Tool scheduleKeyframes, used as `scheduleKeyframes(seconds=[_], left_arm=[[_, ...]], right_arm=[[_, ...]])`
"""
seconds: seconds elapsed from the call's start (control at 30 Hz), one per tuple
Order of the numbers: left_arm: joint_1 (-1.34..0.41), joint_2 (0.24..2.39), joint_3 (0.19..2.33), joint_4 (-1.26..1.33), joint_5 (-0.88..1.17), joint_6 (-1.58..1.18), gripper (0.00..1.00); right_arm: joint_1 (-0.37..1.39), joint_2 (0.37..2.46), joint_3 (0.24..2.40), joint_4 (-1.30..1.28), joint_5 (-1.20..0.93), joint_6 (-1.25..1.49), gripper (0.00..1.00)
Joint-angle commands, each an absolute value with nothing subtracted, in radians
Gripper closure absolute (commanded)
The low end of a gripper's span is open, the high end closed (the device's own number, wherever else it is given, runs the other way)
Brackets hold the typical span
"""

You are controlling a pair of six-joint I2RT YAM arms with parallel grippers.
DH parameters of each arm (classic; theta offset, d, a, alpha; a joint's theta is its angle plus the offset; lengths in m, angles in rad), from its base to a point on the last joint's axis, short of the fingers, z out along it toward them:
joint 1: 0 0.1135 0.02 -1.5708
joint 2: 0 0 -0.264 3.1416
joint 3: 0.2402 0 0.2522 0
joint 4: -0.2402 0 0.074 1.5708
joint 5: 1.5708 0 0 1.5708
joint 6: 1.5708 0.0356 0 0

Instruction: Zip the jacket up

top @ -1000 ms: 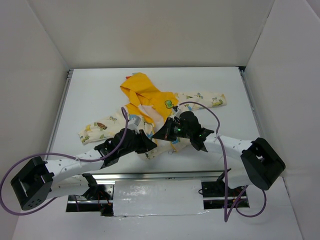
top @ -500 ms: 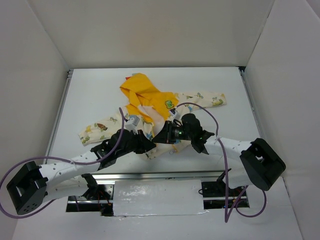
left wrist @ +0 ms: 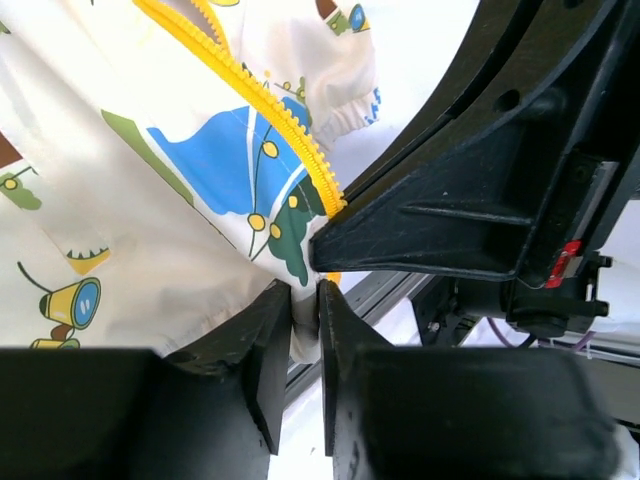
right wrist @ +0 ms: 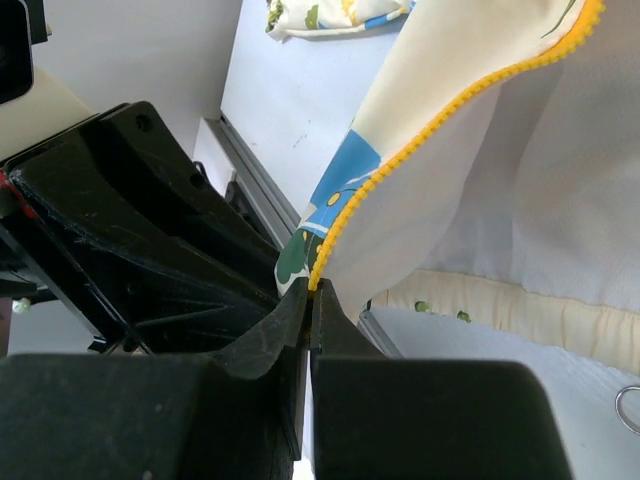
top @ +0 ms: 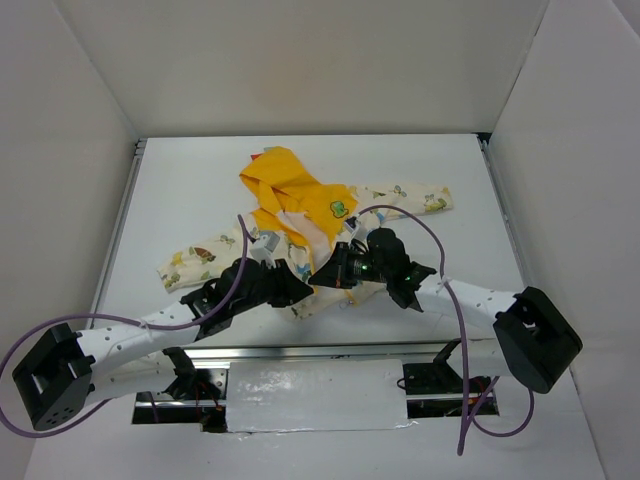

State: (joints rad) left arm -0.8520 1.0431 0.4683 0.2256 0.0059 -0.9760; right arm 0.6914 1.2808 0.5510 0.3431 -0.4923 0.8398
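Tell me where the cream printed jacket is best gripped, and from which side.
Grip the cream printed jacket at its bottom hem, by the lower end of the yellow zipper, from the near side: the teeth end at that nearest edge.

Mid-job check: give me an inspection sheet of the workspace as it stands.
Surface: white table.
Job's things: jacket lying open, yellow zipper unjoined.
Clutter: small ring by the jacket; otherwise nothing seen.
Grippers: left gripper shut on the jacket's bottom hem; right gripper shut on a zipper edge's lower end.
Cables: purple cables loop over both arms.
Surroundings: white walls on three sides.
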Motion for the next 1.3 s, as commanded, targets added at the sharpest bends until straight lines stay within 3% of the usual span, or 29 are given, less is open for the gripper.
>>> scheduleKeyframes(seconds=[0.0,0.13,0.23,0.3,0.4,0.43,0.53,0.67,0.8,1.27], left_arm=[[-0.848,1.038,0.46,0.271,0.021,-0.98,0.74],[-0.847,1.061,0.465,0.29,0.038,-0.98,0.77],[-0.848,1.075,0.471,0.291,0.043,-0.977,0.98],[-0.847,1.078,0.471,0.293,0.044,-0.976,1.0],[-0.848,1.071,0.471,0.273,0.023,-0.974,1.0],[-0.848,1.066,0.479,0.25,0.008,-0.976,1.0],[-0.848,1.046,0.524,0.086,-0.089,-0.983,1.0],[-0.83,1.025,0.575,-0.118,-0.198,-1.015,1.0],[-0.798,0.967,0.566,-0.195,-0.225,-1.029,1.0],[-0.718,0.897,0.6,-0.367,-0.295,-1.003,1.0]], right_arm=[[0.696,1.252,0.571,0.34,-0.466,0.831,1.0],[0.695,1.266,0.574,0.341,-0.472,0.831,1.0],[0.695,1.272,0.575,0.341,-0.471,0.833,1.0],[0.696,1.276,0.581,0.33,-0.462,0.83,1.0],[0.695,1.264,0.595,0.299,-0.466,0.796,0.73],[0.692,1.249,0.6,0.272,-0.46,0.778,0.52],[0.689,1.119,0.629,0.077,-0.266,0.674,0.35],[0.69,1.104,0.733,-0.293,-0.065,0.566,0.34],[0.707,1.12,0.747,-0.498,0.108,0.554,0.36],[0.923,1.414,0.854,-0.583,0.397,0.543,0.39]])
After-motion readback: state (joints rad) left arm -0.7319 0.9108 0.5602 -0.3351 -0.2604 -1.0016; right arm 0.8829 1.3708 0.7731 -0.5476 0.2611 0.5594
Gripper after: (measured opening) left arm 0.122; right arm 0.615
